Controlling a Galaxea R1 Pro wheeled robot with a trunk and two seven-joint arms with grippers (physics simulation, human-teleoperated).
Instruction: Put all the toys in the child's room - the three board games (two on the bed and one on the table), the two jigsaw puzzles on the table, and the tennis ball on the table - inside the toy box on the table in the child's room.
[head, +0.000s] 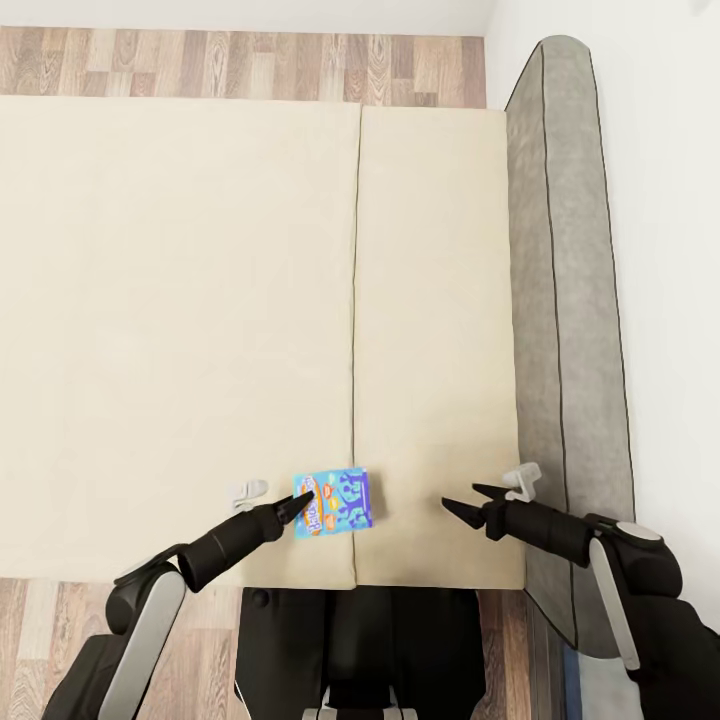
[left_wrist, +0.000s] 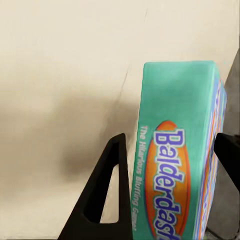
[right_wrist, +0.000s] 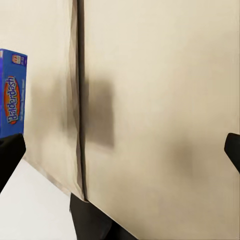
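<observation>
Since the blue board game looks light and stiff (slick faces), I pinch its narrow edges; left gripper grips it, right gripper spread empty.

I see the beige bed (two mattress halves, one seam) and, held above it in my left gripper, a small blue board game near its front edge.

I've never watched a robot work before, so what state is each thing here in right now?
Blue board game: held up off the bed, near its front edge, between the left pincer's fingers.
Left pincer: closed on the game.
Right pincer: open, empty, over the mattress.
Bed: bare mattress.
</observation>
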